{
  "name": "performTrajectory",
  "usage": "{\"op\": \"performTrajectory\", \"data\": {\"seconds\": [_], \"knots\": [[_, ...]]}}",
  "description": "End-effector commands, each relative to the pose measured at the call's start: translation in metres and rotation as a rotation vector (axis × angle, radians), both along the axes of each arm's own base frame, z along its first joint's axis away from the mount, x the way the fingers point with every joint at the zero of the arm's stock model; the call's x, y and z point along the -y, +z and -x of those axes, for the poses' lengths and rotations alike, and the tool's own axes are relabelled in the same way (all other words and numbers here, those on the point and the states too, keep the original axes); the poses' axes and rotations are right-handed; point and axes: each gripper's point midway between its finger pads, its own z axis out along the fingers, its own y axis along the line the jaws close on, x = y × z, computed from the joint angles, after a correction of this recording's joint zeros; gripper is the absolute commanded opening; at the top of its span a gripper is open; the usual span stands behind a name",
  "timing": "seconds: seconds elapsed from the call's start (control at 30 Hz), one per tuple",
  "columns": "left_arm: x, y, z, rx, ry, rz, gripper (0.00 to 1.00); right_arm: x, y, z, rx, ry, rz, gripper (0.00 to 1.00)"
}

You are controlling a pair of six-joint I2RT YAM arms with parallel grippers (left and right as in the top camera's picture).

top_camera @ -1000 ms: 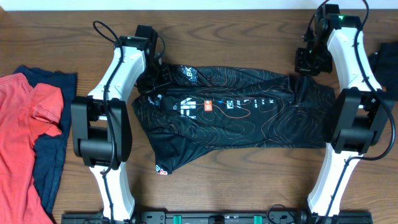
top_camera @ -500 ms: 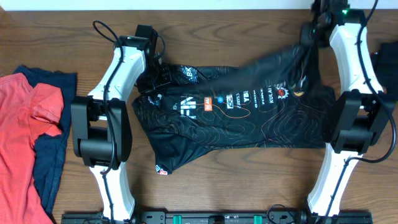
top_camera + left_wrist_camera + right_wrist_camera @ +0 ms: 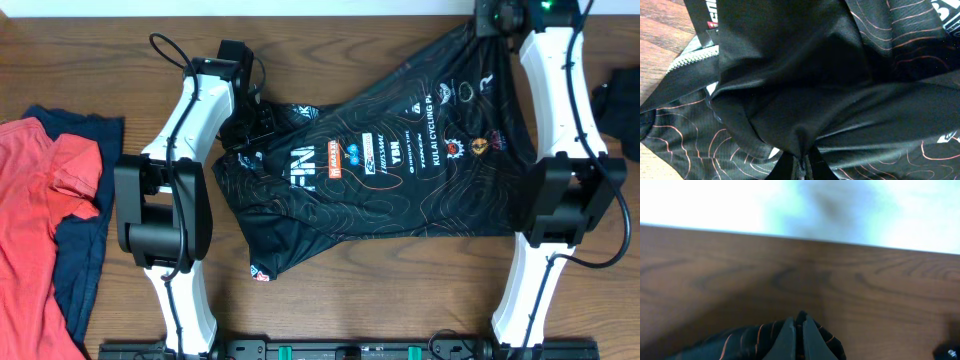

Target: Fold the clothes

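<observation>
Jersey [image 3: 400, 200]: black, spread over the middle of the table between the two arms. One corner is raised toward the far edge near the far right corner of the tabletop, so the cloth slants from there down to the left.
Left gripper [image 3: 257, 122]: closed tight on a bunch of the jersey's far left part. In the wrist view the cloth gathers to a pinched point at the fingers.
Right gripper [image 3: 492, 20]: at the far edge, its fingers [image 3: 787, 340] pressed together with a small tuck of the jersey caught between them.
Jersey cloth: thin and smooth with a slight sheen, covered in fine wavy orange and pale lines. White and orange logos and lettering run in a band across it, and a pale ribbed hem strip shows in the left wrist view.
Red top [image 3: 30, 220]: lying flat at the left edge, matte, softly creased.
Navy top [image 3: 85, 270]: under the red top, showing along its far and right sides.
Table [image 3: 400, 300]: brown wood with a visible grain.
</observation>
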Motion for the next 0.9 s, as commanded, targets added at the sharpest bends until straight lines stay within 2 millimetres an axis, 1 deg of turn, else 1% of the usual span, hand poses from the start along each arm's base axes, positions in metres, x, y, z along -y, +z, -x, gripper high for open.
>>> {"op": "performTrajectory", "data": {"seconds": [0.0,0.03,0.07,0.23,0.47,0.6,0.87], "knots": [[-0.006,0.002,-0.002,0.007,0.007,-0.019,0.06,-0.007,0.014,0.010,-0.006,0.040,0.028,0.01],[-0.007,0.002,-0.002,0.007,0.007,-0.019,0.04,-0.008,0.009,0.013,-0.028,0.045,0.022,0.01],[-0.006,0.002,-0.002,0.007,0.007,-0.019,0.06,-0.009,0.003,0.016,-0.048,0.047,0.021,0.01],[-0.007,0.002,-0.001,0.003,0.007,-0.020,0.06,-0.006,-0.025,0.031,-0.143,0.044,0.020,0.01],[-0.007,0.002,0.001,-0.006,0.007,-0.021,0.06,0.006,-0.066,0.051,-0.259,0.020,0.013,0.01],[-0.007,0.002,0.003,-0.012,0.007,-0.022,0.06,0.007,-0.084,0.064,-0.321,0.013,0.013,0.01],[-0.007,0.002,0.004,-0.018,0.006,-0.022,0.06,0.028,-0.111,0.092,-0.440,-0.027,0.001,0.01]]}}
